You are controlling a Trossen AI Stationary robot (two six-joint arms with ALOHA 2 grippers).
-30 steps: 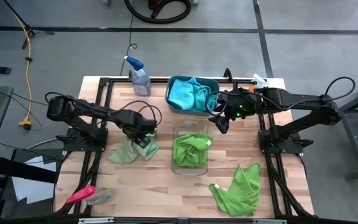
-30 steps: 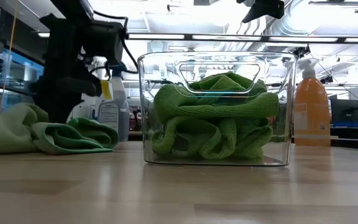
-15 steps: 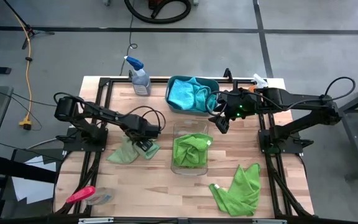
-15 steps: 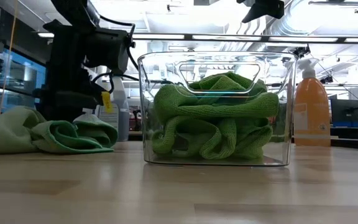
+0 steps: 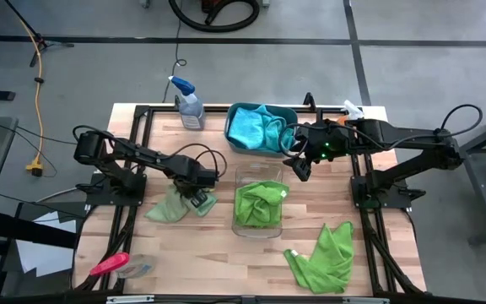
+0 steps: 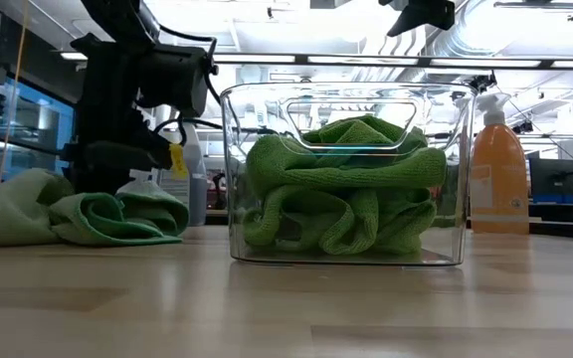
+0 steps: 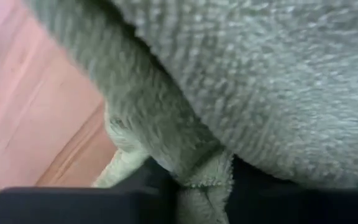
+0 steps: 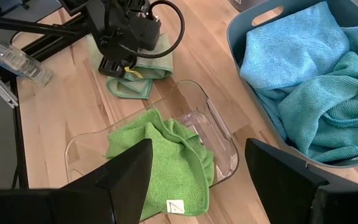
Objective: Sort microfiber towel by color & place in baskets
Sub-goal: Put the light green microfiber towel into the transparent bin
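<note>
A pale grey-green towel lies crumpled on the table left of the clear bin, which holds another green towel. My left gripper points down onto the left towel and is closing on a ridge of it. The teal tub at the far side holds turquoise towels. My right gripper hangs open, high between the tub and the clear bin, touching nothing. A third green towel lies flat at the near right. My left gripper is closing on a raised fold of the green towel between its two fingers, coming from above and pointing down. The fold lies at the towel's side nearest the clear bin. The rest of the towel still lies slack on the table.
A clear spray bottle stands at the far left, an orange one at the far right. A red-handled tool lies at the near left corner. Black frame rails run along both sides of the table.
My left gripper has come down onto the green towel left of the clear bin and shifted a little toward the table's near edge. The towel stays on the table. My right arm has kept still.
</note>
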